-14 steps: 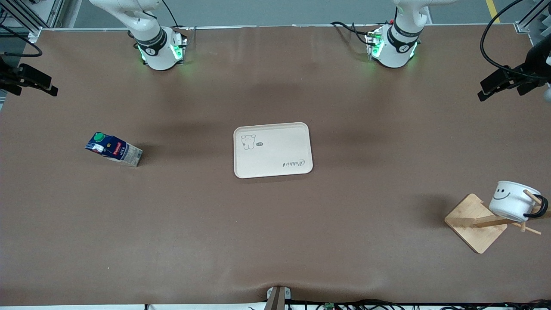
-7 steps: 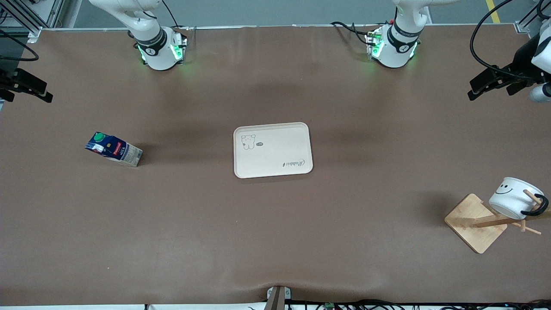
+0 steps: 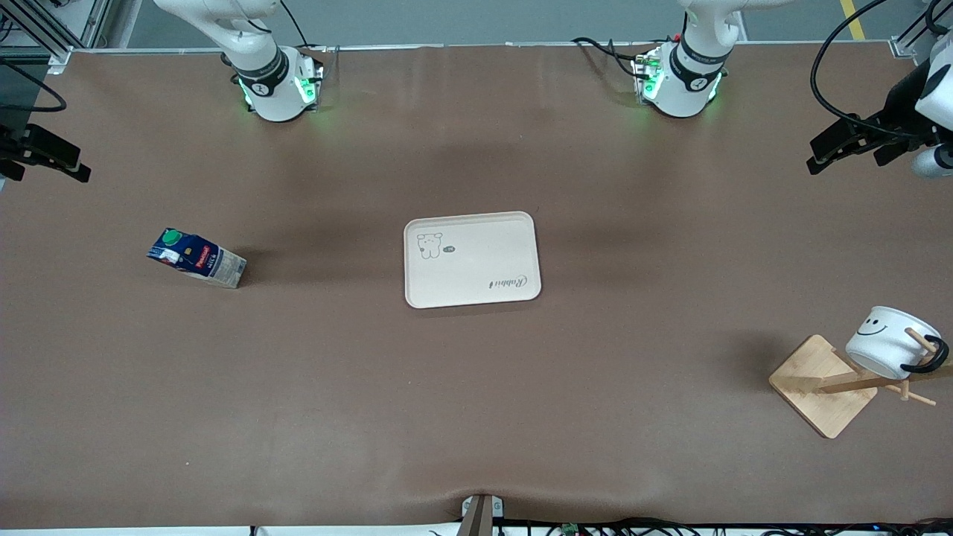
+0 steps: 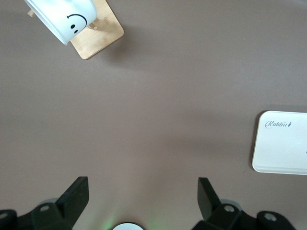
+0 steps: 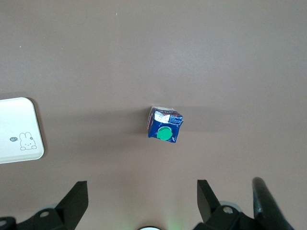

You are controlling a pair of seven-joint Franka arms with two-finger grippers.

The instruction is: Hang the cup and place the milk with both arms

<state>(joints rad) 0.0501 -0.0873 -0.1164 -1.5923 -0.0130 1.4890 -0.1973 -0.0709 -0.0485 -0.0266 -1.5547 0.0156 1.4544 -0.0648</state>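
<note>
The cup (image 3: 886,348), white with a black smiley, hangs tilted by its black handle on a peg of the wooden rack (image 3: 821,387) at the left arm's end of the table; the left wrist view shows the cup (image 4: 64,19) too. The milk (image 3: 195,257) stands cap up on the table at the right arm's end, also seen as the milk (image 5: 165,125). My left gripper (image 3: 837,149) hovers open over the table's edge at its own end, its jaws (image 4: 142,189) holding nothing. My right gripper (image 3: 48,155) hovers open over its end's edge, its jaws (image 5: 142,191) bare.
A cream tray (image 3: 471,294) with a rabbit drawing lies in the middle of the table, farther from the front camera than the rack. The tray's corner shows in both wrist views (image 4: 283,158) (image 5: 14,120). The arm bases (image 3: 279,89) (image 3: 681,85) stand along the table's back edge.
The cup has swung on its peg. The left gripper has drifted a little toward the table's middle; the right gripper has shifted slightly outward.
</note>
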